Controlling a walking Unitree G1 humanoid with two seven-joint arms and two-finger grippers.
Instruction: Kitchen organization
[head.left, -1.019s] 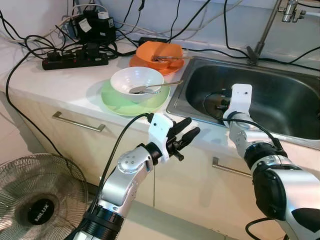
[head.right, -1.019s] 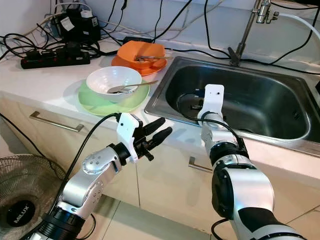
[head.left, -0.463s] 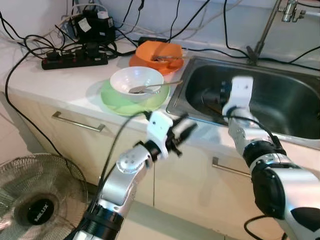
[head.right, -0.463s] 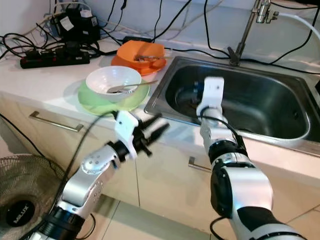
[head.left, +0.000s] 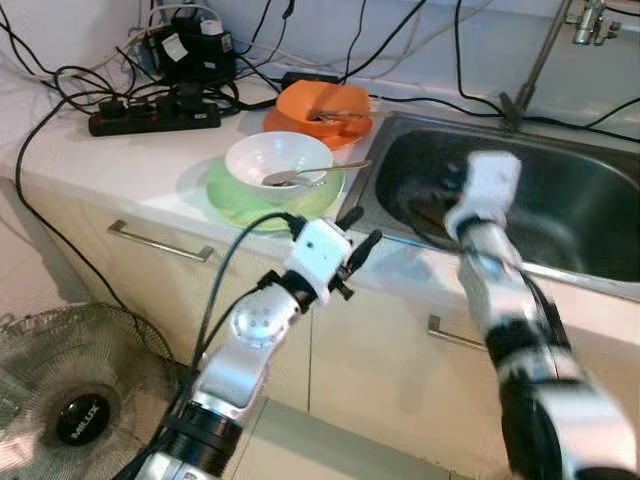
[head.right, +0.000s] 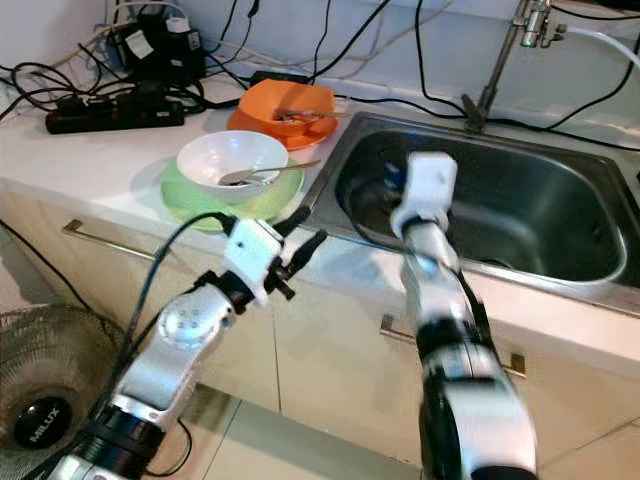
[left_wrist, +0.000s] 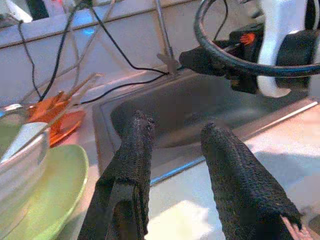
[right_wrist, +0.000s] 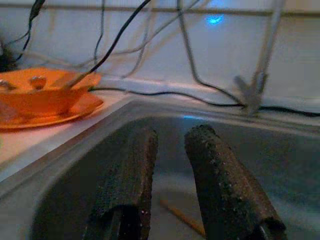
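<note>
White countertop (head.left: 130, 160) runs along the wall and is met on one side by a steel sink (head.left: 590, 210). A white bowl (head.left: 278, 165) with a spoon (head.left: 305, 175) is seen resting on a green plate (head.left: 235, 200) near the sink's edge. An orange bowl (head.left: 322, 101) on an orange plate (head.left: 300, 127) is set behind it. The left gripper (head.left: 356, 236) is held just before the counter edge, fingers (left_wrist: 135, 150) apart and empty. The right gripper (right_wrist: 167, 165) is held over the sink basin, fingers slightly apart, nothing between them.
</note>
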